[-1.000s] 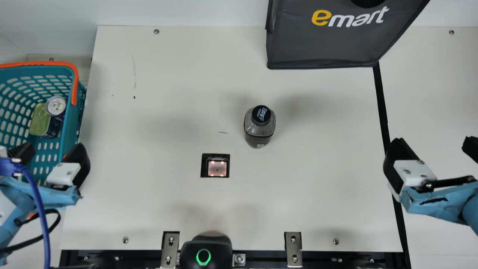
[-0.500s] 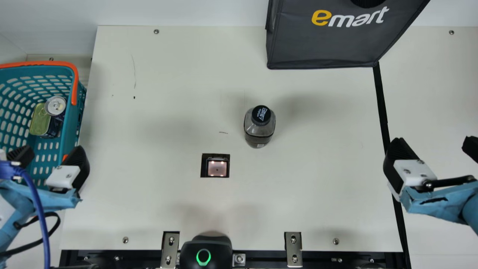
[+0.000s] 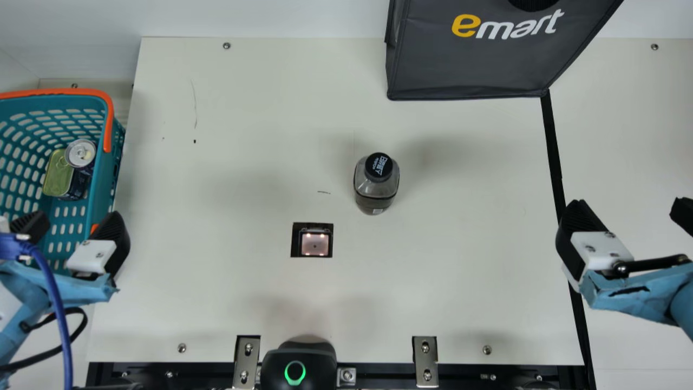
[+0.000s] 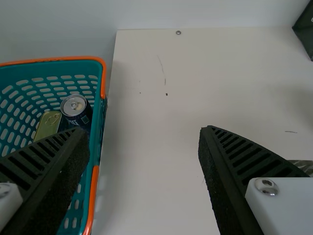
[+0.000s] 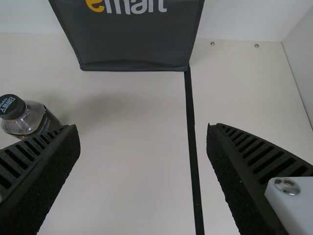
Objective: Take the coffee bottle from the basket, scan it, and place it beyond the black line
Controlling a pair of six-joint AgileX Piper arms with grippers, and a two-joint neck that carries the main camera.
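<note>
The coffee bottle (image 3: 376,184), dark with a black cap, stands upright on the table behind and right of the scanner window (image 3: 314,243); the right wrist view also has the bottle (image 5: 30,117). My left gripper (image 3: 78,227) is open over the front part of the teal basket (image 3: 97,203), nothing between its fingers; in its wrist view the left gripper (image 4: 144,142) is spread wide. At the right, my right gripper (image 3: 628,211) stands open and empty above the black line (image 3: 553,151); in the right wrist view that gripper (image 5: 143,137) has the line between its fingers, farther below.
Inside the basket lie a silver-topped can (image 3: 80,153) and a yellow-green tin (image 3: 58,176). A dark grey bag (image 3: 465,65) stands at the back, beside the line's far end. A black device with a green ring (image 3: 299,368) sits at the front edge.
Over the first half second my left gripper shifted very slightly; since then it has kept still. The right gripper and the bottle have not moved.
</note>
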